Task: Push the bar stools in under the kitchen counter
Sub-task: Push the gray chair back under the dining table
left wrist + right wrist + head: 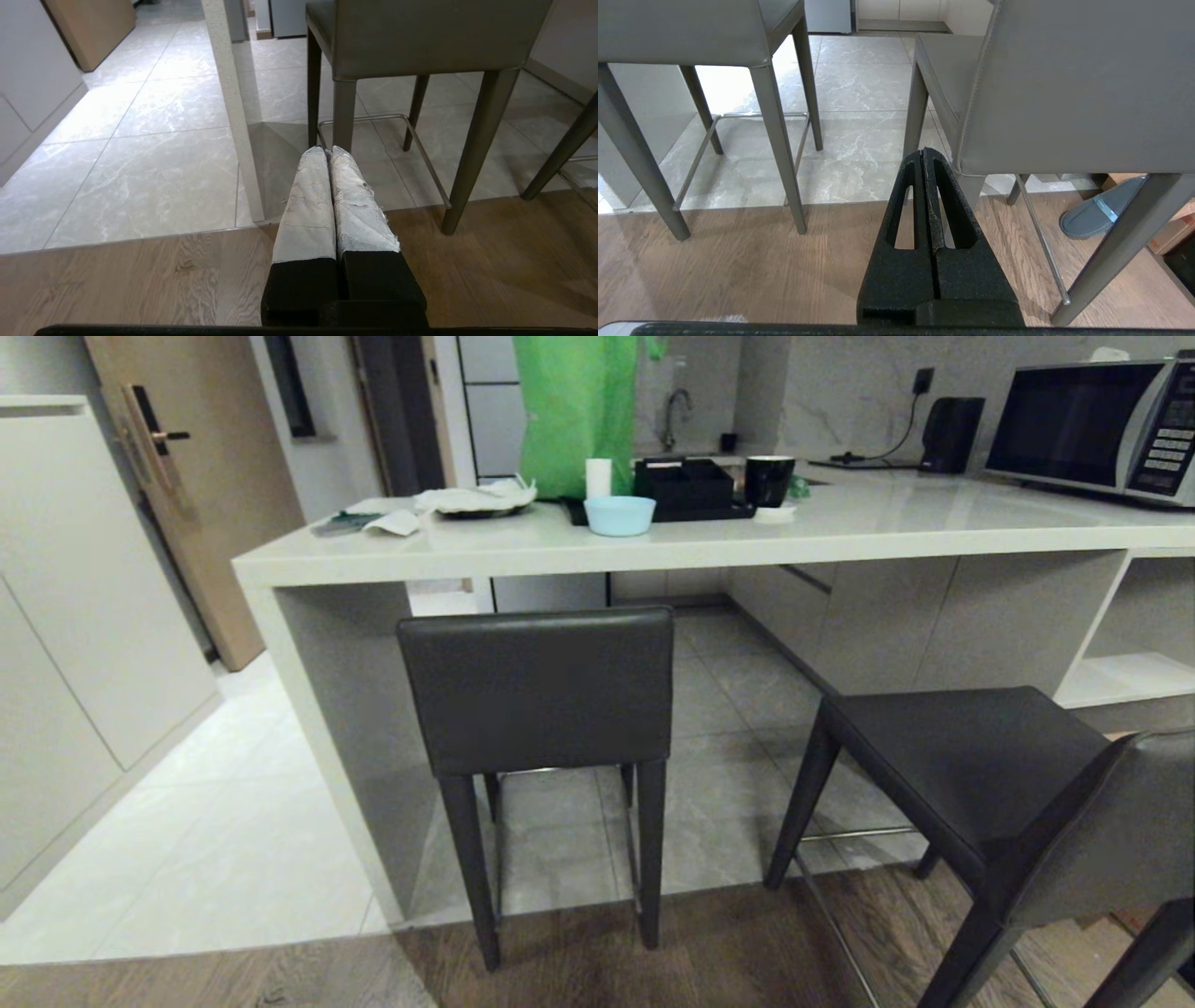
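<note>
Grey leather stools (537, 691) (1008, 784) are found pulled out from the counter (840, 527), unpushed, while both grippers (329, 154) (923, 154) are kept clenched and empty.

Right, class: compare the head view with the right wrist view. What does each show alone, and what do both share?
Only the head view shows the kitchen counter top with its microwave and blue bowl. Only the right wrist view shows the shut right claw and a grey slipper on the wood floor. Both show the two bar stools, the left stool and the right stool.
</note>
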